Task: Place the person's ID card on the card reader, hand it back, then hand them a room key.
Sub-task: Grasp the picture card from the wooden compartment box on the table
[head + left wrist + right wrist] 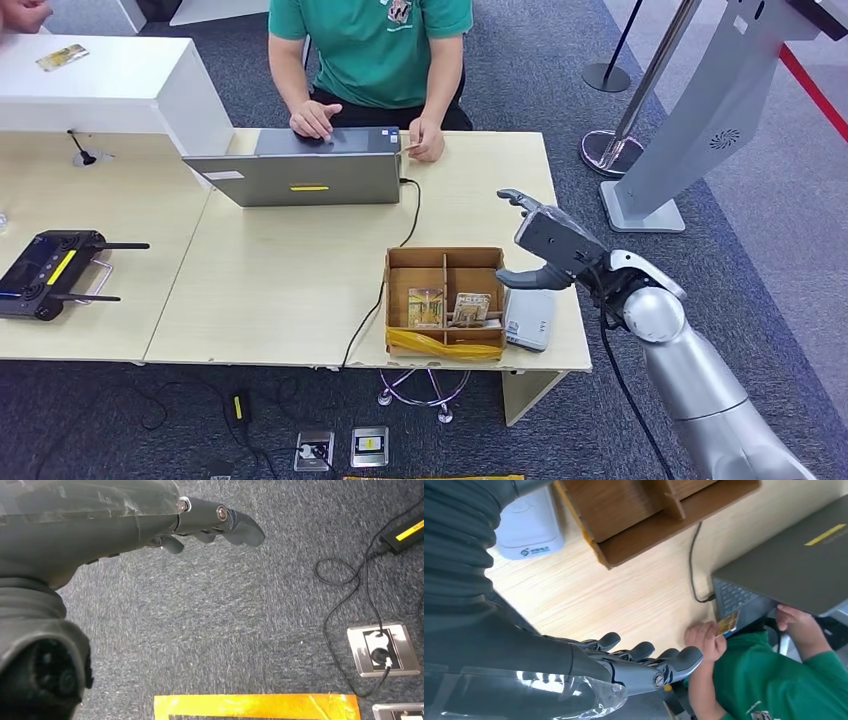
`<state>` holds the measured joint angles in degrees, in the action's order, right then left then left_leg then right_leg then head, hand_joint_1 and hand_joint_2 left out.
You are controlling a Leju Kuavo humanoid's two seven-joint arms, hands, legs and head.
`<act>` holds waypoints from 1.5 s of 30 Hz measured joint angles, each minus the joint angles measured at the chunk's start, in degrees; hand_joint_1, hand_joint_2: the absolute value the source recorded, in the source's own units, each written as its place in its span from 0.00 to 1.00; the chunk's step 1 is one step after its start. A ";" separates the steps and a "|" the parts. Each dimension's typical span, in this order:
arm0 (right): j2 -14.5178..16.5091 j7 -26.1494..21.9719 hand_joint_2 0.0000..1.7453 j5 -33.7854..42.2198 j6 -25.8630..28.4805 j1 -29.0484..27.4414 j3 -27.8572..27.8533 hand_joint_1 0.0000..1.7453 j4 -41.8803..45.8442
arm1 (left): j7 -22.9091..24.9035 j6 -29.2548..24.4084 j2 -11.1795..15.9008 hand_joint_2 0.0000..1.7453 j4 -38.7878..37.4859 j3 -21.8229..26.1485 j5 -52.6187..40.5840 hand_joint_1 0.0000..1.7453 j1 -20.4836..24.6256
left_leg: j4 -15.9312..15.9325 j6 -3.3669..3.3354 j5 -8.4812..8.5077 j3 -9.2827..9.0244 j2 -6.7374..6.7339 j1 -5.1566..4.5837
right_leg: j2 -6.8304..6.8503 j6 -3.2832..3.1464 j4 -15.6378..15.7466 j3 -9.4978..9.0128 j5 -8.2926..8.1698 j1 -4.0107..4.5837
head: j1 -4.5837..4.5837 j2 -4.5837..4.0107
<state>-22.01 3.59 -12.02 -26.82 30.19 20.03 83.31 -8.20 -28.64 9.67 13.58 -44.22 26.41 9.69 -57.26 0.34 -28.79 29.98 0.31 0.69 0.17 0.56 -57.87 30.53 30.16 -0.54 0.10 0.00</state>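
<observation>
Right robot hand point(545, 240) open, well apart from person's ID card point(727, 624).

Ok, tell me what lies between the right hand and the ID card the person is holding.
Bare tabletop. In the head view nothing lies between the right hand and the ID card.

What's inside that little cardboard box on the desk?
The cardboard box has dividers; two cards stand in its back compartments. The front compartments look empty, though the walls hide their floors.
</observation>
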 joint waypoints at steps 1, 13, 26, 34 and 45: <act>-0.57 1.14 1.00 -1.18 -0.03 -0.52 0.02 0.00 1.23 | 0.00 0.07 0.14 0.00 -0.04 0.03 -0.13 0.00 0.00 | 0.00 0.00 0.00 0.00 0.00 0.00 | 0.00 0.00 0.00 0.00 0.00 0.00 | -0.01 0.00; -3.12 11.06 1.00 -21.09 -2.92 -7.15 3.03 0.00 15.27 | 0.08 0.43 0.63 0.00 -0.20 0.17 -1.70 0.00 0.13 | 0.02 0.00 0.00 0.02 -0.02 0.01 | -0.01 0.00 0.00 0.01 0.00 0.01 | 0.01 0.00; -3.13 11.47 1.00 -22.58 -3.64 -8.13 6.69 0.00 20.77 | 0.31 0.59 0.47 0.00 -0.20 0.45 -3.27 0.00 0.16 | 0.01 0.00 0.00 0.02 -0.02 0.00 | -0.01 0.00 0.00 0.00 -0.01 0.00 | 0.00 0.00; -2.98 10.23 1.00 -24.91 -1.42 -7.84 8.56 0.00 21.78 | 0.32 1.45 0.49 0.00 -0.18 0.44 -4.75 0.00 0.15 | 0.02 0.00 0.00 0.05 -0.02 0.01 | 0.00 0.00 -0.01 0.00 -0.01 0.01 | 0.00 0.00; -1.74 8.92 1.00 -28.24 2.28 -7.87 11.79 0.00 20.33 | 0.39 2.29 0.84 0.00 0.52 0.44 -5.75 0.00 0.10 | 0.02 0.00 0.00 0.06 -0.02 0.01 | 0.01 0.00 -0.01 0.00 0.00 0.01 | 0.00 0.00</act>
<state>-23.74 12.51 -40.26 -24.53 22.32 31.82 103.64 -7.80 -26.35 10.51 14.10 -43.78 20.67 9.79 -57.24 0.35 -28.78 30.04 0.29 0.70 0.18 0.56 -57.88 30.53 30.15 -0.53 0.10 0.00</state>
